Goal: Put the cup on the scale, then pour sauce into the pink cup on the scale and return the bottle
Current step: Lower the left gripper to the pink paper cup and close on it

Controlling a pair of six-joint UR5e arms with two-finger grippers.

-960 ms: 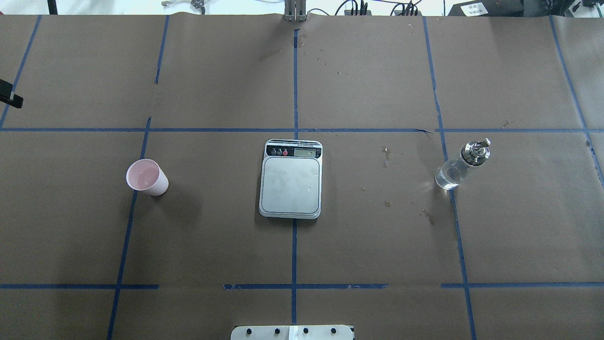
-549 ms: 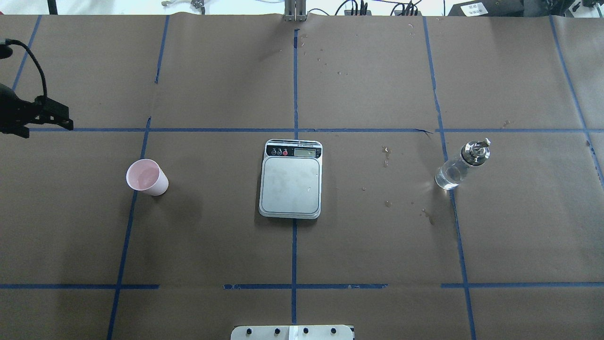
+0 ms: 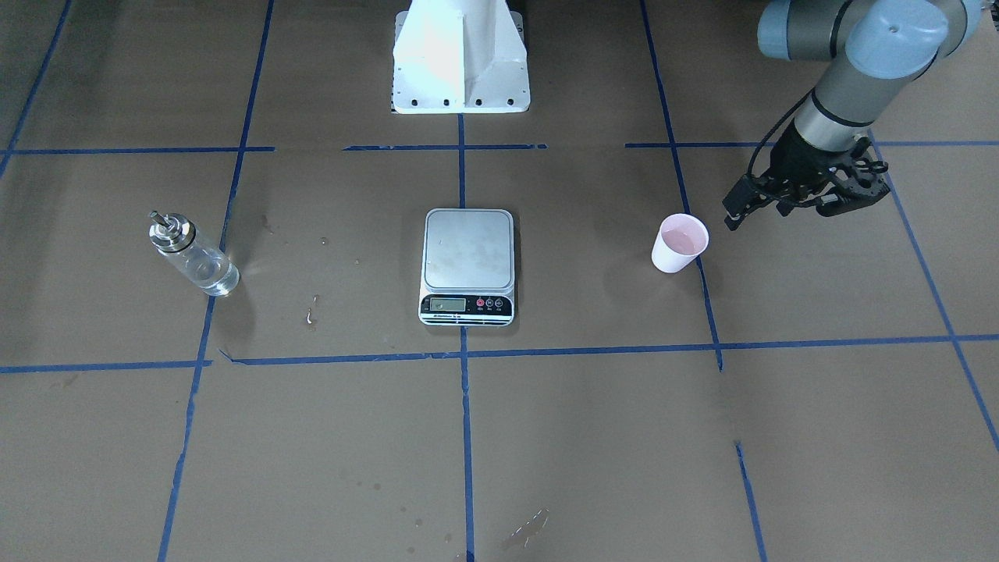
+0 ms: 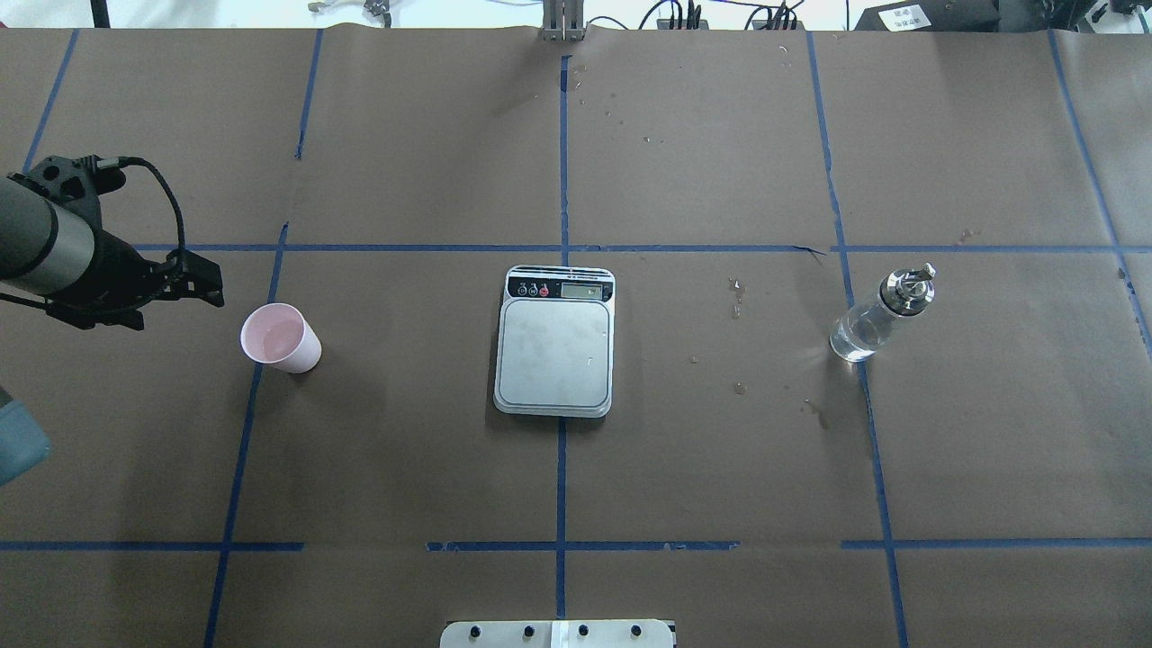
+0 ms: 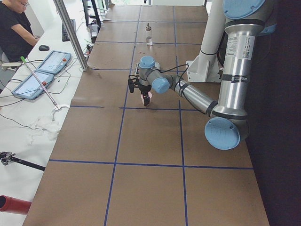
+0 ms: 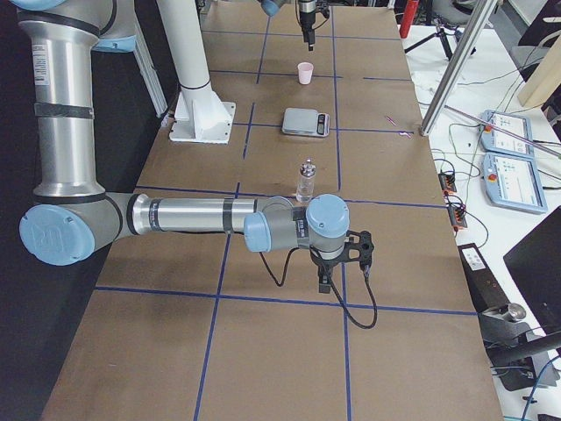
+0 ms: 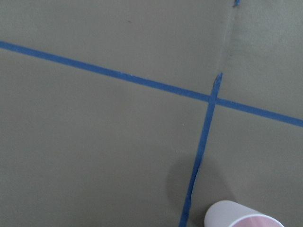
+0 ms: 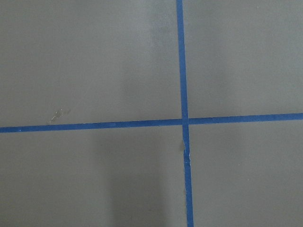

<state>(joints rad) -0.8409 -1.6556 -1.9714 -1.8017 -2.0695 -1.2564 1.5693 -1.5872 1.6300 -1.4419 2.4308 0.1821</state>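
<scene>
The pink cup (image 4: 281, 337) stands upright on the brown paper left of the scale (image 4: 554, 351), whose silver platform is bare. My left gripper (image 4: 209, 286) hovers just left of and slightly beyond the cup, apart from it, and looks open with nothing in it. The front-facing view shows the cup (image 3: 679, 243) with the left gripper (image 3: 734, 212) beside it, and the left wrist view catches the cup's rim (image 7: 241, 215) at the bottom edge. The glass bottle (image 4: 877, 317), with clear sauce low inside, stands far right. My right gripper (image 6: 342, 274) hangs over bare table nearer the camera than the bottle (image 6: 306, 180); it is open and empty.
The robot's white base (image 3: 460, 62) sits at the table's near edge in front of the scale. Small wet spots (image 4: 738, 297) mark the paper between scale and bottle. A person (image 5: 14, 28) sits at a side bench with tablets, beyond a slanted metal post (image 5: 70, 33).
My left arm has come in from the left edge, and its gripper has moved right and nearer to the cup. Cup, scale and bottle have not moved.
</scene>
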